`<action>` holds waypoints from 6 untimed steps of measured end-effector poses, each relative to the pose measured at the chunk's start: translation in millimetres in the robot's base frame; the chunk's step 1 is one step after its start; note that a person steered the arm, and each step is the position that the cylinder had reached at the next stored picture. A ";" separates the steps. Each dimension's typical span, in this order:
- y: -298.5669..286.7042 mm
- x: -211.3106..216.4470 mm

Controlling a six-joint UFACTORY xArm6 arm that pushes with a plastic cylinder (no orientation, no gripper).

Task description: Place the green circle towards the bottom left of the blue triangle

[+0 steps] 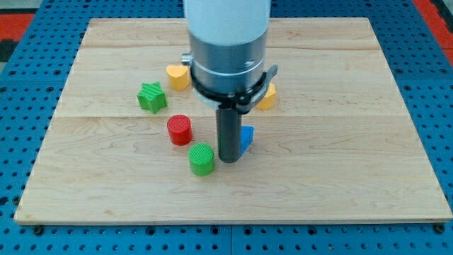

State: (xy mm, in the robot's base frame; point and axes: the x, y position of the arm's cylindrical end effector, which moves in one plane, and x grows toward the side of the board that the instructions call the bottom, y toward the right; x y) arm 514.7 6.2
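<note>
The green circle (202, 159) sits on the wooden board, below the board's middle. The blue triangle (246, 138) lies just to its upper right, mostly hidden behind my rod. My tip (229, 160) rests on the board between them, right of the green circle and at the blue triangle's lower left edge. It stands close to both blocks; contact with either cannot be told.
A red cylinder (180, 129) stands just above and left of the green circle. A green star (152, 97) lies further up and left. A yellow block (178, 76) and another yellow block (267, 96) flank the arm's body. The board (354, 177) lies on a blue pegboard.
</note>
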 end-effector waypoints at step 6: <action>-59.1 -19.5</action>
State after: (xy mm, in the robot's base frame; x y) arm 495.2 -52.9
